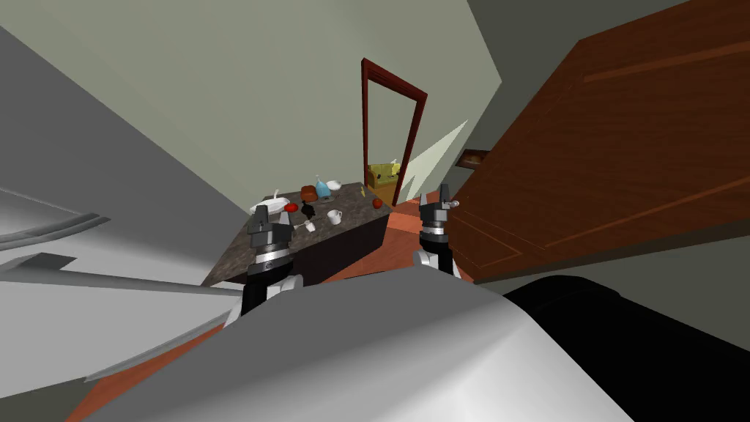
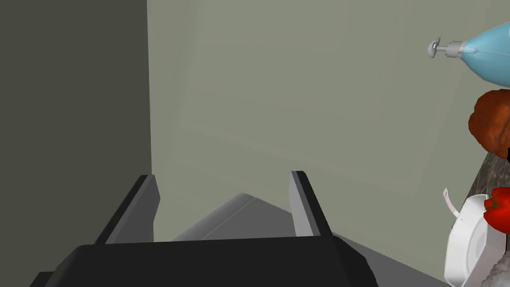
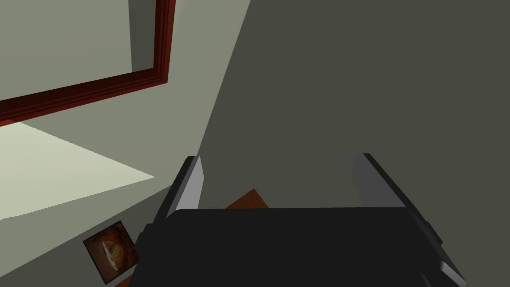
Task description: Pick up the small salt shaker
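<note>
The left gripper (image 2: 224, 175) and the right gripper (image 3: 279, 158) are held spread and empty, because the salt shaker (image 1: 310, 227), judged the small white piece on the dark counter (image 1: 356, 212), is not yet reached.

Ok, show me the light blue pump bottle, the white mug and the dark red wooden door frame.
light blue pump bottle (image 2: 493, 52): left wrist view, on its rounded body.
white mug (image 1: 335, 217): head view, on its side wall.
dark red door frame (image 1: 364, 124): head view, on its left upright.
</note>
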Motion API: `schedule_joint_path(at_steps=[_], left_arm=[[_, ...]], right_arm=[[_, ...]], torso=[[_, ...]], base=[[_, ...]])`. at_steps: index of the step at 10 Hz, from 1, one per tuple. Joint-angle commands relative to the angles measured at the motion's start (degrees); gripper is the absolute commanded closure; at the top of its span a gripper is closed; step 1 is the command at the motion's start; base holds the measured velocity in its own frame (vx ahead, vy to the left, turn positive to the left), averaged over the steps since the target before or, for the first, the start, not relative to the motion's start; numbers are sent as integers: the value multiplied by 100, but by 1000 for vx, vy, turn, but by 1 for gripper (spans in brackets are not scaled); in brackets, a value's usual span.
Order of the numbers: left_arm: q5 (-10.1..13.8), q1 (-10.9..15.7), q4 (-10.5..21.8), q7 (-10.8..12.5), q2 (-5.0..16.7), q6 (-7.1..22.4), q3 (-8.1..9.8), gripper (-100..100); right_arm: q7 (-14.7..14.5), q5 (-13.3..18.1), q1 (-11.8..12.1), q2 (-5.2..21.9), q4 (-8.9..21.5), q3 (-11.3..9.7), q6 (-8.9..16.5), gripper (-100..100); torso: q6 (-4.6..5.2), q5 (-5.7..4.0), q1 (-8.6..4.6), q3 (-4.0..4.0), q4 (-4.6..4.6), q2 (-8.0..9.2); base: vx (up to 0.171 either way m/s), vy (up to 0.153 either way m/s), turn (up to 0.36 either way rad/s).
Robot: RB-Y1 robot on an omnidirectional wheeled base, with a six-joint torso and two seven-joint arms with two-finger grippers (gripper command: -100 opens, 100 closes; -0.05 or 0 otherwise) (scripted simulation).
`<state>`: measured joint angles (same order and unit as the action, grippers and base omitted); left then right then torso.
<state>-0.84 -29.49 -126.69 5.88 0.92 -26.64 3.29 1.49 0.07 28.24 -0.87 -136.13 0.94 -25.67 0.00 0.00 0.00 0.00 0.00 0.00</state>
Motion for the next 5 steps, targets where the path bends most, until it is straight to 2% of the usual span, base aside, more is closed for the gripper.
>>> schedule_joint_path(at_steps=[1, 5], left_arm=[[43, -104, -2, 4, 262, 111, 37, -100], [196, -481, -38, 18, 736, 501, 168, -100]], right_arm=[[0, 0, 0, 0, 0, 0, 0, 0], [0, 0, 0, 0, 0, 0, 0, 0]], torso=[[0, 0, 0, 0, 0, 0], [0, 0, 0, -5, -2, -9]], base=[[9, -4, -81], [26, -6, -118]])
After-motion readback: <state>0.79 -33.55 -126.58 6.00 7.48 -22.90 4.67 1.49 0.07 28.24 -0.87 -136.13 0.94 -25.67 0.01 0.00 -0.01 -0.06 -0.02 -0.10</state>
